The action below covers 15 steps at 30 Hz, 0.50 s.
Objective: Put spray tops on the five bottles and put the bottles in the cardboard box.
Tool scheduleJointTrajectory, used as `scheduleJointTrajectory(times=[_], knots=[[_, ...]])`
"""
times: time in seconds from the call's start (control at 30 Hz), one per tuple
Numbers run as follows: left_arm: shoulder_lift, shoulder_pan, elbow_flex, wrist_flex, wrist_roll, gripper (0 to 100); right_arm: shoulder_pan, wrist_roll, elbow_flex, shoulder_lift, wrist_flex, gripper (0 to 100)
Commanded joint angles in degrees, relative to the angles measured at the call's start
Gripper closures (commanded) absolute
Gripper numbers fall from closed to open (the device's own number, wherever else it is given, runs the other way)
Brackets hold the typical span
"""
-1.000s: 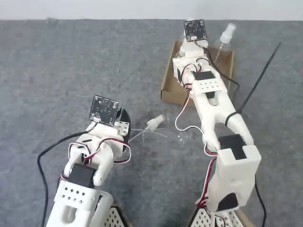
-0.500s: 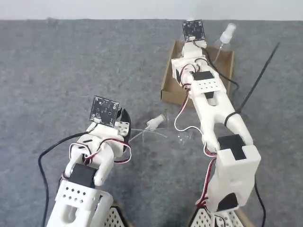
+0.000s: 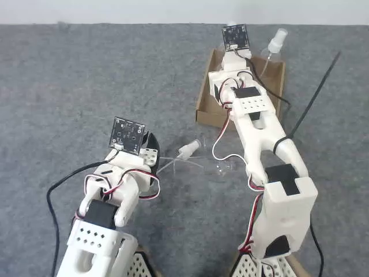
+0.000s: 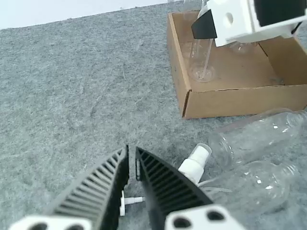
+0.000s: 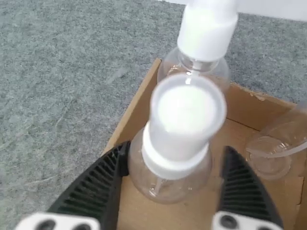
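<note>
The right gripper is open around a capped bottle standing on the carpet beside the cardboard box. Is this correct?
No. The right gripper is open around the capped bottle, but it stands inside the cardboard box, not on the carpet beside it; the right wrist view shows this.

A robotics lab or workshop bench is suggested. The table is covered with a grey felt-like mat (image 3: 86, 75). The left arm (image 3: 106, 210) and the right arm (image 3: 262, 135), built of white plastic with bare wires, are placed side by side.
</note>
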Motion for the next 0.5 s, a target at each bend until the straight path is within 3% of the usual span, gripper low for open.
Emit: scheduleJointTrajectory(times=[0.0,0.47], knots=[[-1.05,-0.18,-0.75,-1.58,-0.35,99,-0.13,-0.44,-2.64,-1.19,0.92,71.1],[-1.05,-0.18,-0.75,-1.67,-0.35,99,-0.84,-0.44,-2.37,-3.03,0.92,70.9]])
